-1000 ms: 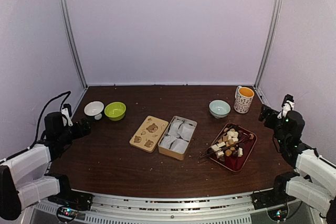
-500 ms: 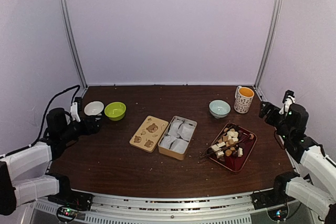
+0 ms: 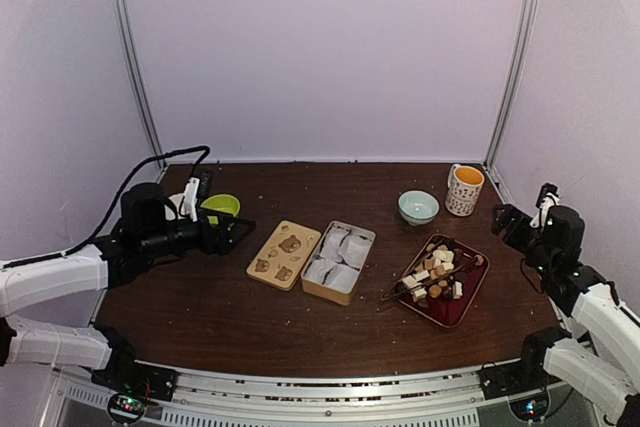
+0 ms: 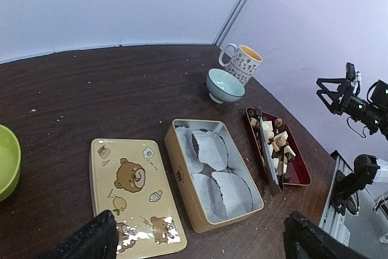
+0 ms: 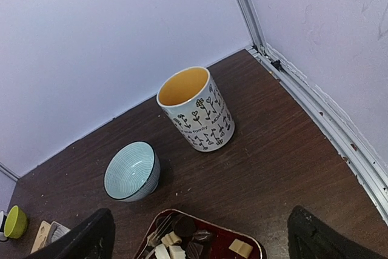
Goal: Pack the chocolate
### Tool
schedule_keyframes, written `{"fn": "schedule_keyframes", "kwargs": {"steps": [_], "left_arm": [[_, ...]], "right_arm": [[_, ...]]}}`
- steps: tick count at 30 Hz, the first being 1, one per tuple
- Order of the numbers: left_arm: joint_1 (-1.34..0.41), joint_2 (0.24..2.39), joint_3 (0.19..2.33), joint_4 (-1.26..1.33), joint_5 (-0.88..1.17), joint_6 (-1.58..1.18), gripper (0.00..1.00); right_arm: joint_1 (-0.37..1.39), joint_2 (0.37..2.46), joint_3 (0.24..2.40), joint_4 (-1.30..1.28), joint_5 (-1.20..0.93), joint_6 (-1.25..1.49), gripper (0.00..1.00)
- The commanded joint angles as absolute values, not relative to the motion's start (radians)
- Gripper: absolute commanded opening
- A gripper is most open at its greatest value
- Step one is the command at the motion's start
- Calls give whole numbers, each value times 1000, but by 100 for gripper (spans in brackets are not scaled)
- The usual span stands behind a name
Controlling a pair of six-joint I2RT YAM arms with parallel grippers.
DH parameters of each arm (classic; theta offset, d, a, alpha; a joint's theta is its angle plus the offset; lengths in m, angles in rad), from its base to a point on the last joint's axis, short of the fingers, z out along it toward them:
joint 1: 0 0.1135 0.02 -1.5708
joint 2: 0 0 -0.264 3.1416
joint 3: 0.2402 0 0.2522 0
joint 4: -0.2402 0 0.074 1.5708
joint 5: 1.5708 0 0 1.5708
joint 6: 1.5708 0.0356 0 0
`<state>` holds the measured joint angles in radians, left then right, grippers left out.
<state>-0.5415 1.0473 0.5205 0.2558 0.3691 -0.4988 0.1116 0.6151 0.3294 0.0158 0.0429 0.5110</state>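
Observation:
The chocolate (image 3: 438, 269), small white, tan and dark pieces, lies heaped in a red tray (image 3: 457, 313) at the right, with metal tongs (image 3: 418, 283) resting across it. It also shows in the left wrist view (image 4: 276, 144) and the right wrist view (image 5: 182, 244). An open tan tin (image 3: 352, 290) lined with white paper liners (image 4: 215, 150) stands mid-table. Its bear-printed lid (image 3: 284, 254) lies flat to its left. My left gripper (image 3: 238, 231) is open and empty, hovering left of the lid. My right gripper (image 3: 505, 218) is open and empty, right of the tray.
A green bowl (image 3: 222, 205) sits behind my left arm. A light blue bowl (image 3: 418, 207) and a patterned mug (image 3: 464, 189) with a yellow inside stand at the back right. The right wall rail (image 5: 315, 110) runs close to the mug.
My left arm has swung right and forward, from beside the bowls to near the lid. My right arm has only shifted slightly.

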Motion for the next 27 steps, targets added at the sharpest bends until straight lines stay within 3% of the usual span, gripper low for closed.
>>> {"fn": "schedule_keyframes", "kwargs": {"steps": [1, 12, 17, 20, 24, 27], "left_arm": [[-635, 1089, 591, 214, 278, -459, 98], [-771, 1162, 632, 149, 78, -468, 98], [-771, 1215, 760, -90, -43, -455, 98], [-771, 1285, 826, -187, -26, -450, 98], [-773, 1334, 806, -112, 60, -480, 95], [-773, 1377, 820, -167, -61, -525, 95]], "right_arm": [[112, 641, 422, -178, 50, 565, 100], [114, 750, 598, -609, 142, 755, 100], [114, 873, 774, -877, 290, 705, 100], [114, 937, 788, -891, 220, 675, 100], [163, 983, 780, -885, 161, 719, 100], [213, 981, 784, -885, 198, 755, 100]]}}
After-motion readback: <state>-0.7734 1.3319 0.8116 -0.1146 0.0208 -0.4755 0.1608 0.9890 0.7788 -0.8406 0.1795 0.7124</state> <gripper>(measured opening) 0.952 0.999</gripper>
